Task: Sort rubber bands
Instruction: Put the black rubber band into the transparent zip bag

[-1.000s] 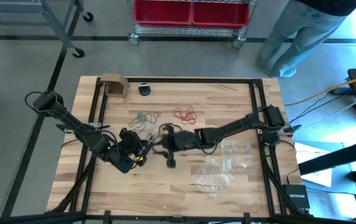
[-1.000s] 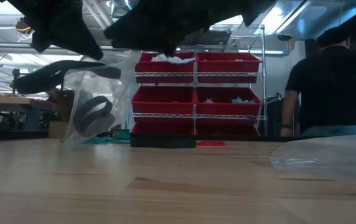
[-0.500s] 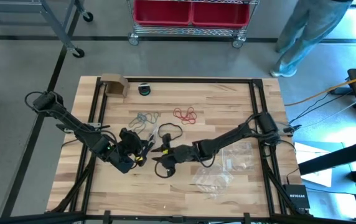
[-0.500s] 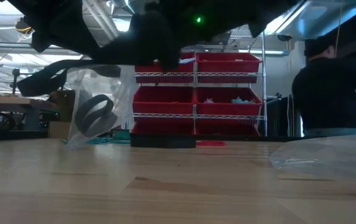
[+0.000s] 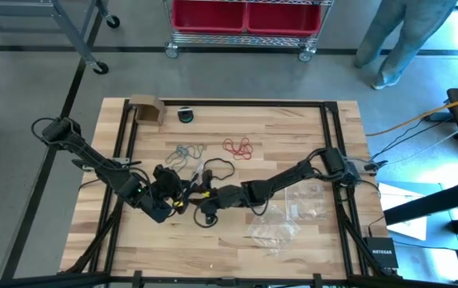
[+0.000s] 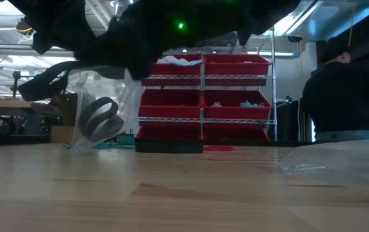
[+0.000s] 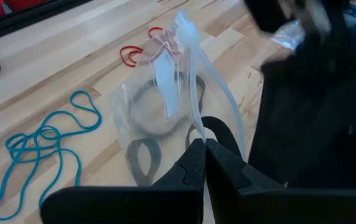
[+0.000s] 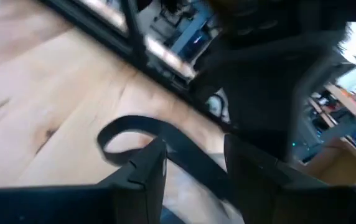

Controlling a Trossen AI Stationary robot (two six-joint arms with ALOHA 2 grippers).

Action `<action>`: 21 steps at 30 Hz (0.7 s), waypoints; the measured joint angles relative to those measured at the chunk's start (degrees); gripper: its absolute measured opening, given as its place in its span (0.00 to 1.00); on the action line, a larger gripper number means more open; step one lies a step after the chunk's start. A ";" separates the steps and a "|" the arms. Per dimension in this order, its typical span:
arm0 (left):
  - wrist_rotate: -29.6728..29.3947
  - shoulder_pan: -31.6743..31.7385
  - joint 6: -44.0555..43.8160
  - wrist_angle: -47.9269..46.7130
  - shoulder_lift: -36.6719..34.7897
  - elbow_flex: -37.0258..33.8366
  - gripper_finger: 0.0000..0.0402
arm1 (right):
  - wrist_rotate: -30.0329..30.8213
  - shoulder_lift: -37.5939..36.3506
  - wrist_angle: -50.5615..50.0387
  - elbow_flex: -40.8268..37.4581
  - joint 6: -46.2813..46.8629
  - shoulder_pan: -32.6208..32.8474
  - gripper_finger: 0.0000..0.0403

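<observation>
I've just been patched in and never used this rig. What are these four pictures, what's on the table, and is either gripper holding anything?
They show two dark robot arms at a wooden table. One picture looks straight down, one looks level across the tabletop, and one comes from each arm's wrist.

On the table lie teal rubber bands, red rubber bands and spare clear bags. A cardboard piece sits at the far edge.

The left gripper is shut on the edge of a clear zip bag, holding it up; black rubber bands are already inside. The right gripper is beside it, near the bag, with a black rubber band running between its fingers. They are not squeezing it.
</observation>
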 joint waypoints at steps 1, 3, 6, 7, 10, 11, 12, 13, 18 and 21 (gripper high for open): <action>0.02 0.00 0.00 -0.02 0.00 0.00 0.00 | 0.23 0.79 -1.65 1.01 -0.58 -0.04 0.38; 0.02 0.00 0.05 -0.01 0.00 0.00 0.00 | -0.30 2.06 -4.24 3.36 -0.89 -0.34 0.38; 0.04 -0.02 0.06 -0.04 0.00 0.00 0.00 | -0.05 2.91 -8.99 5.13 -0.96 -0.31 0.38; 0.04 -0.04 0.02 -0.11 0.00 0.00 0.00 | 0.78 2.91 -10.02 5.13 -0.94 -0.31 0.38; 0.03 -0.04 0.15 -0.06 0.00 0.01 0.00 | 1.88 2.91 -9.68 5.22 -0.77 -0.31 0.36; 0.02 -0.04 0.20 0.12 0.00 0.02 0.00 | 2.12 2.85 -9.61 5.22 -0.74 -0.33 0.34; 0.03 -0.03 0.38 0.11 0.00 0.02 0.00 | 2.27 2.82 -9.59 5.24 -0.74 -0.33 0.32; 0.04 -0.04 0.64 0.07 0.00 0.02 0.00 | 2.75 2.82 -9.63 5.24 -0.74 -0.33 0.30; 0.02 -0.04 0.89 0.19 0.00 0.02 0.00 | 4.80 2.82 -9.81 5.24 -0.70 -0.33 0.11; 0.04 -0.04 1.09 0.19 0.00 0.02 0.00 | 5.68 2.80 -9.75 5.24 -0.65 -0.29 0.02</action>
